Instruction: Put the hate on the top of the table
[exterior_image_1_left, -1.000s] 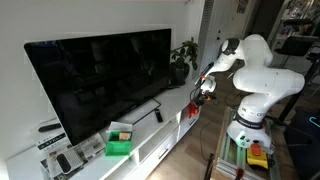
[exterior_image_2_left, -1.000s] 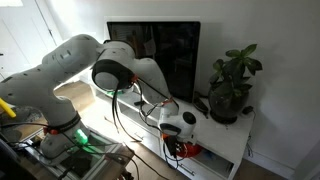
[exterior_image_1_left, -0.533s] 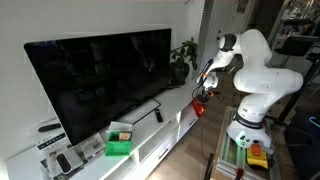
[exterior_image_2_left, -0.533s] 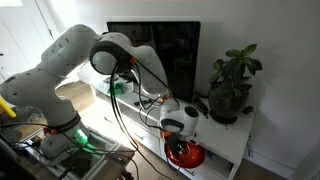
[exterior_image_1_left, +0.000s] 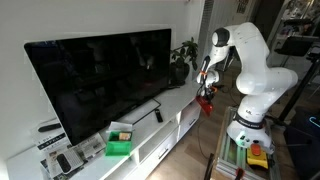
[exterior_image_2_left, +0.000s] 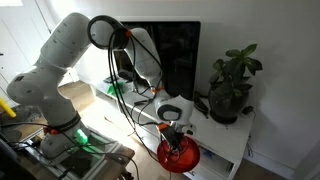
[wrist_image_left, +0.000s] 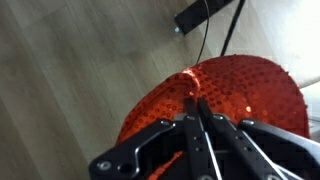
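Note:
The red hat (exterior_image_2_left: 177, 156) hangs from my gripper (exterior_image_2_left: 175, 138), which is shut on its top. In the wrist view the fingers (wrist_image_left: 193, 108) pinch the sequined red fabric (wrist_image_left: 240, 90) above a wooden floor. In an exterior view the hat (exterior_image_1_left: 206, 102) hangs in the air just off the front of the long white TV cabinet (exterior_image_1_left: 170, 118), near its end, level with its top or a little above. That cabinet also shows in an exterior view (exterior_image_2_left: 235, 135), behind the hat.
A large black TV (exterior_image_1_left: 100, 75) stands on the cabinet. A potted plant (exterior_image_2_left: 230, 88) stands at the cabinet's end near the hat. A green box (exterior_image_1_left: 119, 146) and small items lie at the far end. A black cable and plug (wrist_image_left: 200, 15) lie on the floor.
The gripper has lifted the hat up and out from the cabinet's front, away from the drawers. The arm's upper joints have risen. The hat now hangs free in the air.

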